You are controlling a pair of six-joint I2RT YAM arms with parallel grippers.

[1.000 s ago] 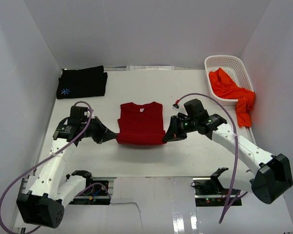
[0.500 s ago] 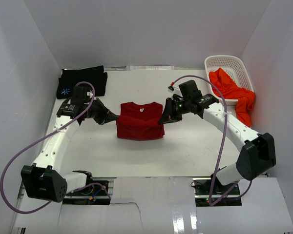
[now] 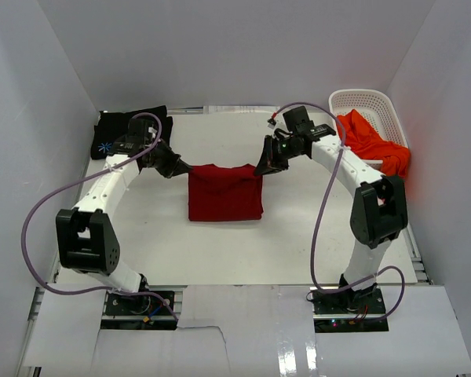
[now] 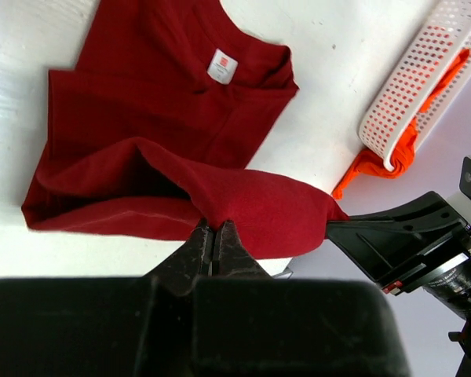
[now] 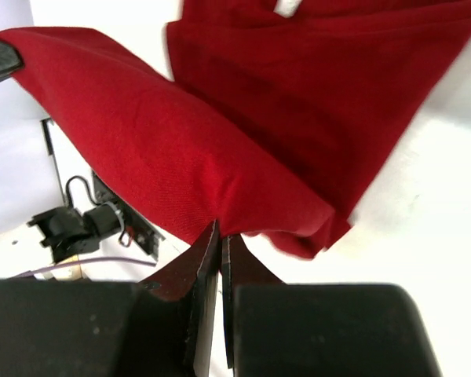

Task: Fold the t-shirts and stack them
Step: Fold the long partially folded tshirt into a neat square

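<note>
A dark red t-shirt [image 3: 225, 196] lies mid-table, partly folded, its collar label [image 4: 222, 66] facing up. My left gripper [image 3: 185, 168] is shut on the lifted edge's left corner [image 4: 215, 228]. On the right corner of that edge my right gripper [image 3: 261, 168] is shut as well [image 5: 220, 232]. The held edge hangs stretched between the two, above the far half of the shirt [image 5: 180, 149]. A black t-shirt [image 3: 133, 127] with a small blue print lies folded at the back left. An orange-red t-shirt [image 3: 373, 149] spills out of the basket.
A white slotted basket [image 3: 359, 93] stands at the back right, against the right wall; it shows in the left wrist view too [image 4: 424, 71]. White walls close in the table on three sides. Both arms reach far out over the table.
Both grippers have carried the dark red shirt's near edge away from the arm bases towards the back, folding it over the rest of the shirt. Both stayed shut.
</note>
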